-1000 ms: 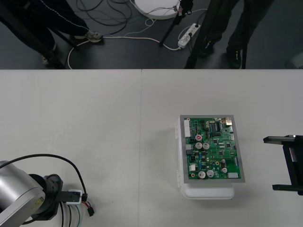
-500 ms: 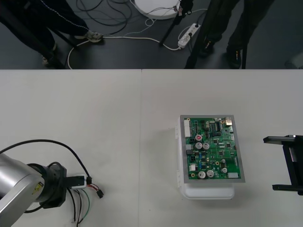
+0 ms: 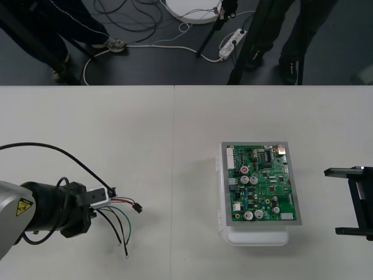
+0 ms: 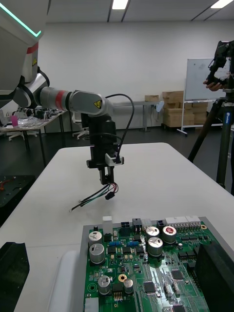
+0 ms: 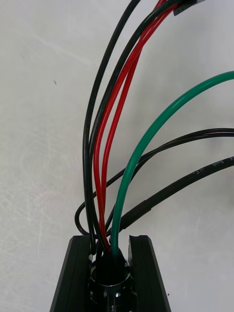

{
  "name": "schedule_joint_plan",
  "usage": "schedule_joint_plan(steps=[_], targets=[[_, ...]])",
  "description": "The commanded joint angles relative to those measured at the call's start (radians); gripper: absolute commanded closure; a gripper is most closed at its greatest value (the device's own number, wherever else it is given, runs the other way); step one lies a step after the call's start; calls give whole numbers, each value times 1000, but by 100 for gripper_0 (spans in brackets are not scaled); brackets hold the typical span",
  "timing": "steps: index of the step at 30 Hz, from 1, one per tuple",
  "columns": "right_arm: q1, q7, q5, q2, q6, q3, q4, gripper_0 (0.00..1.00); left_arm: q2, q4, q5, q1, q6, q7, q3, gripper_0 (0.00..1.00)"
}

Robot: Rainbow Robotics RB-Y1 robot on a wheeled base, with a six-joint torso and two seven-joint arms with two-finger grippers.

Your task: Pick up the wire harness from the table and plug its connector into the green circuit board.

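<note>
The plain light table bears the white base with the green circuit board on top.

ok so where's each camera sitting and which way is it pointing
Front view: overhead, steeply down at the table; left tool holds the harness, right tool sits open beside the board.
Right wrist view: on that wrist, level across the board toward the left tool; own fingers flank it.
Left wrist view: on that wrist, along its fingers shut on the harness.
Shared: front and right wrist views both show board, harness, left tool.
</note>
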Motion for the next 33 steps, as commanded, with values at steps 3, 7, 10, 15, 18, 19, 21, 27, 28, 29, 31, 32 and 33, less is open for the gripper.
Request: schedule_joint_plan(steps=[3,7,10,15,18,19,21,27,28,29,31,32,33], targets=[[-12,2,-13,-47,-13,-16,-12,0,-41,-44,175,-41,-29,10,115,100],[-12,-4,-14,-47,-13,-21,-12,0,-76,-42,226,-70,-29,8,152,100],[-10,-7,-14,-47,-13,-24,-12,0,-117,-42,226,-104,-29,15,163,100],[-10,-18,-14,-47,-13,-25,-13,0,-191,-42,238,-152,-29,27,187,100],[-10,-27,-13,-45,-13,-30,-12,0,-237,-42,265,-178,-29,34,209,100],[-12,-30,-13,-47,-13,-30,-13,0,-255,-42,276,-189,-26,38,217,100],[-12,-33,-13,-47,-13,-31,-15,0,-277,-42,285,-205,-23,42,223,100],[-10,-75,-13,-48,-13,-44,-19,0,-347,-42,278,-262,-11,42,224,100],[-10,-102,-13,-50,-13,-44,-19,0,-363,-42,272,-274,-11,42,224,100],[-10,-125,-13,-50,-13,-45,-19,0,-375,-42,267,-285,-11,41,224,100],[-10,-153,-13,-50,-13,-51,-21,0,-390,-42,265,-304,-11,42,223,100],[-10,-167,-13,-50,-13,-56,-22,0,-399,-42,265,-314,-11,42,223,100],[-10,-173,-13,-50,-13,-59,-25,0,-403,-42,267,-321,-11,42,224,100]])
